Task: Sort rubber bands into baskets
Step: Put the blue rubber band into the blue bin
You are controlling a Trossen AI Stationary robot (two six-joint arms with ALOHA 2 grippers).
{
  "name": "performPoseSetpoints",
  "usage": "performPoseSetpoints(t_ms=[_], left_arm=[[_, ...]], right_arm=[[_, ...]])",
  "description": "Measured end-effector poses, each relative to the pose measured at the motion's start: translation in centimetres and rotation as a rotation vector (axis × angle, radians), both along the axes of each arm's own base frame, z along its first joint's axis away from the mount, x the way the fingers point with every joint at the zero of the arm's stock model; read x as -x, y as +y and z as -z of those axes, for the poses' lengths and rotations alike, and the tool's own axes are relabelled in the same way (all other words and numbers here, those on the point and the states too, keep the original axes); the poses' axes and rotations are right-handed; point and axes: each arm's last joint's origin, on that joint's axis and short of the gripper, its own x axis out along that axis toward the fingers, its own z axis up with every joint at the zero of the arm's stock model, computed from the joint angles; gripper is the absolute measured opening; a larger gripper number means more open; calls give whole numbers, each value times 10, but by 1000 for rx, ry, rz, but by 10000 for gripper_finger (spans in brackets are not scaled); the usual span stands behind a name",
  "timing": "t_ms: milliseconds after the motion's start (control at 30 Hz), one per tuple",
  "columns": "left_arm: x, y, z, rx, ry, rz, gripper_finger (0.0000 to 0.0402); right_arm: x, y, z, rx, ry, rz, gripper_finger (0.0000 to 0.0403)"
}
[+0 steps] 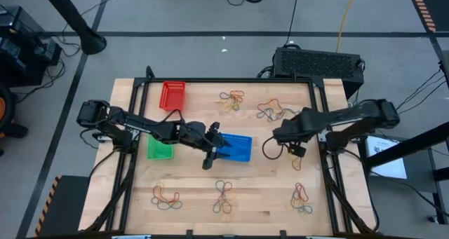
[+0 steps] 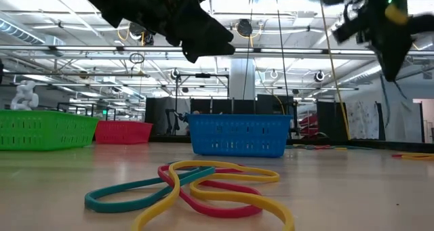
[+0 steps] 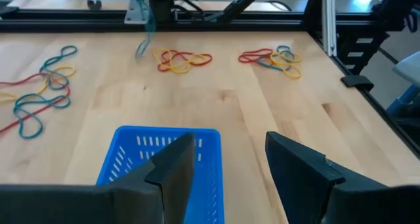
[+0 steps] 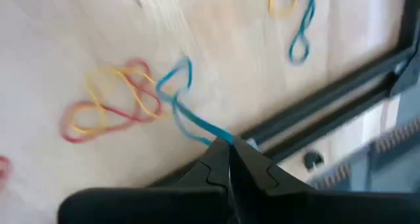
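Observation:
My left gripper [image 3: 230,165] is open and empty. It hovers over the near end of the blue basket [image 3: 161,161], which stands at the table's middle [image 1: 237,148]. The green basket [image 1: 160,149] and the red basket [image 1: 172,95] stand to its left. My right gripper [image 4: 226,152] [image 1: 277,135] is right of the blue basket, above the table, shut on a blue rubber band [image 4: 180,99]. Heaps of red, yellow, green and blue rubber bands [image 1: 233,99] lie on the table. My right gripper pinches one end of the blue rubber band [image 4: 213,135] between its two shut fingertips. The band trails away from the tips as a thin stretched loop. I cannot tell whether its free end [image 4: 178,73] touches the table.
More heaps of bands lie at the far right [image 1: 270,111] and along the near edge [image 1: 167,197], [image 1: 223,197], [image 1: 302,199]; one heap lies just in front of the low camera [image 2: 203,190]. Black frame rails [image 1: 326,162] border the table.

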Motion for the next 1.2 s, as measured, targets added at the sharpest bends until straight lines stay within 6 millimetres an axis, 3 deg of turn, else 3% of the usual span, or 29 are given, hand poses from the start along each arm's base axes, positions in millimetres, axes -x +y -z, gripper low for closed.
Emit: performPoseSetpoints(t_ms=[233,567,833,1000,1200], left_arm=[[0,0,-1,1,-4,0,194],[46,7,-31,19,175,-164,194],[78,12,-37,-115,283,-558,194],[85,15,-37,-179,296,-676,194],[87,15,-36,-196,311,-687,194]], right_arm=[[14,14,-39,27,-240,-56,0],[1,24,-50,-23,-459,-269,0],[-38,31,-66,17,-811,-471,0],[-67,39,-71,63,-980,-585,0],[-104,40,-49,117,-965,-640,0]])
